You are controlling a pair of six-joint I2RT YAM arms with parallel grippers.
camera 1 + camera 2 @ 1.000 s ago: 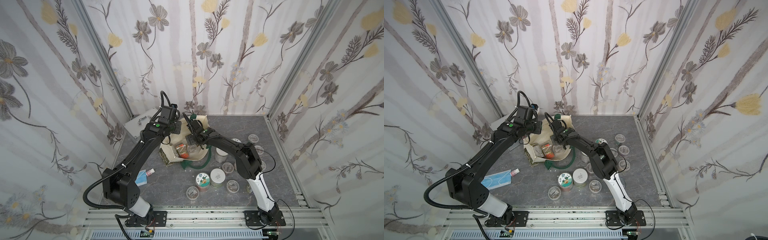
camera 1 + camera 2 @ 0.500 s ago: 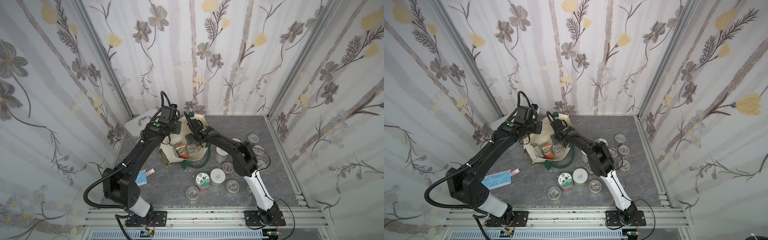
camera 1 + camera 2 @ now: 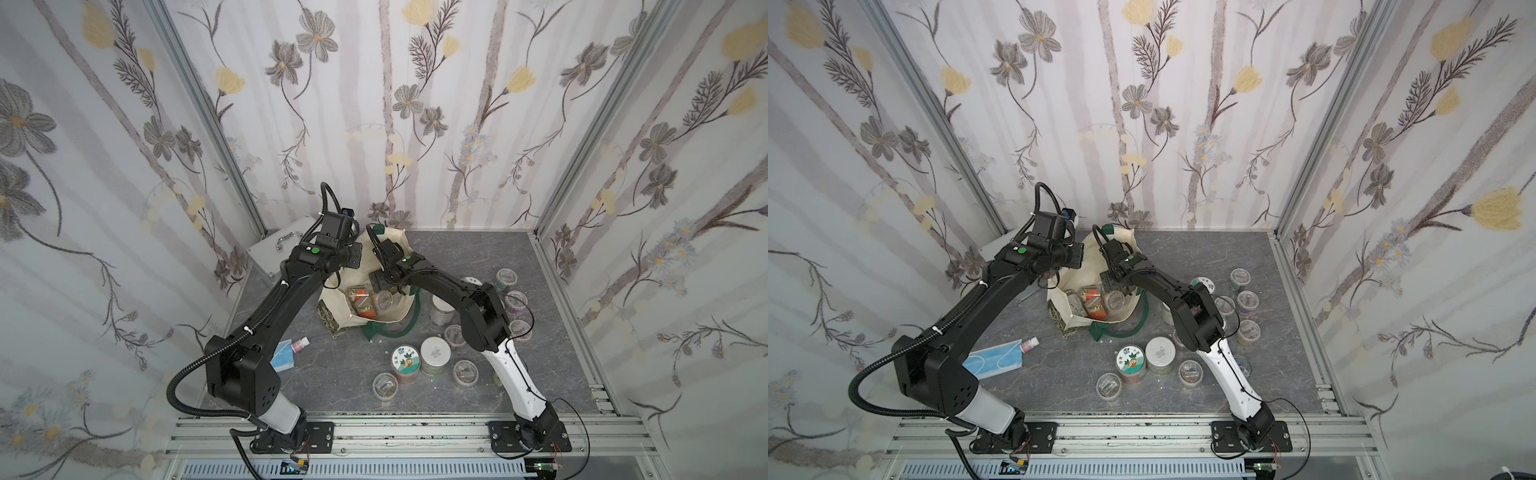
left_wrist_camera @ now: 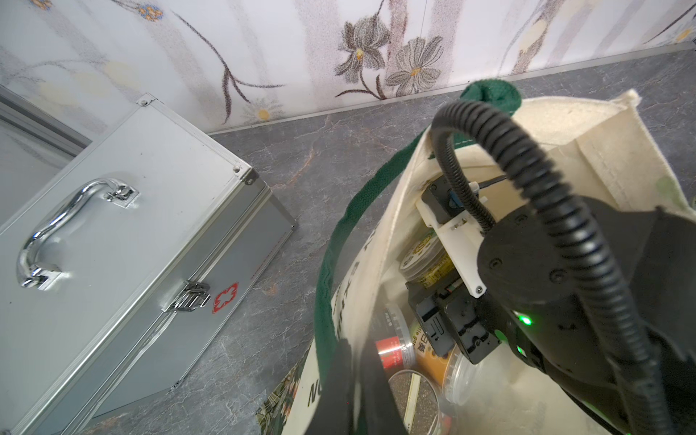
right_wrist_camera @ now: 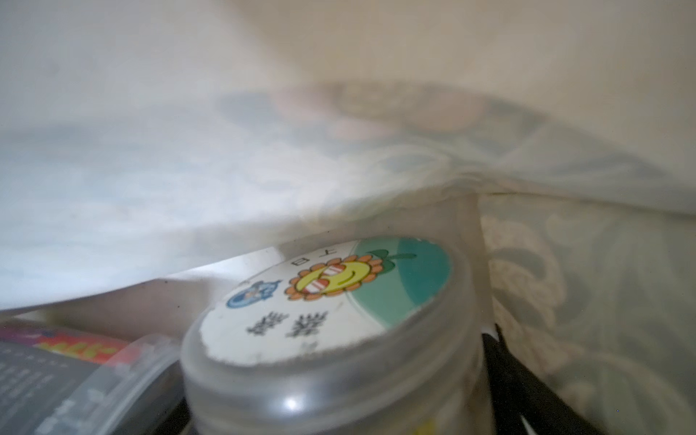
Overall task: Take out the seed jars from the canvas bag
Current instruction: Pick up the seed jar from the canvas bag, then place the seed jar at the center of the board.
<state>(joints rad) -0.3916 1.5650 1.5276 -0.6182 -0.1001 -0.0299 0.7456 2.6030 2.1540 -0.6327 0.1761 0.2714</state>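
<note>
Ten or so jars point(image 3: 434, 355) stand on the tabletop point(image 3: 332, 386) in both top views, on the robot's right of the bag point(image 3: 388, 318) and between it and the robot's base. More lie inside the bag, partly covered. The left arm point(image 3: 286, 299) stretches to the bag's left rim. The right arm point(image 3: 440, 286) bends over the bag's mouth and dips in. Each wrist hides what is at its tip.

Left wrist view: the left gripper point(image 4: 356, 354), cut off by the frame edge, is clenched on the bag's cream rim, just beside the green handle point(image 4: 327, 263). Inside the bag the right arm's wrist covers most of the jars, and only a few lids show around it. A silver case point(image 4: 124, 244) lies near the bag, not touching it.

Right wrist view: blurred canvas fills the upper part. The right gripper point(image 5: 335, 376) is deep in the bag, jaws wide, with one dark finger point(image 5: 527, 380) on each side of a sunflower-lid jar point(image 5: 331, 286). Whether they press on it I cannot tell. A lying jar point(image 5: 83, 380) beside it is cut off.
</note>
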